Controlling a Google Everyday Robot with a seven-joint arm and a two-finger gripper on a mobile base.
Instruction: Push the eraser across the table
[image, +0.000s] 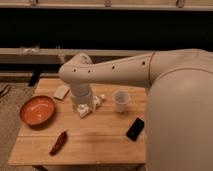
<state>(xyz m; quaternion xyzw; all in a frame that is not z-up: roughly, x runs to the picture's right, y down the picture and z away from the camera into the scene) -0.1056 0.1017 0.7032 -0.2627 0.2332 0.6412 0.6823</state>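
The eraser (135, 129) is a small flat black slab lying on the right side of the wooden table (100, 142), close to the arm's large white body. The gripper (90, 106) hangs from the white arm over the middle of the table, left of the eraser and well apart from it, pointing down at the tabletop. A white cup (120, 100) stands between the gripper and the eraser, toward the back.
An orange bowl (37, 110) sits at the table's left. A red chilli-like object (58, 142) lies near the front left. A pale beige block (61, 92) lies at the back left. The arm's white body (180, 110) covers the table's right edge.
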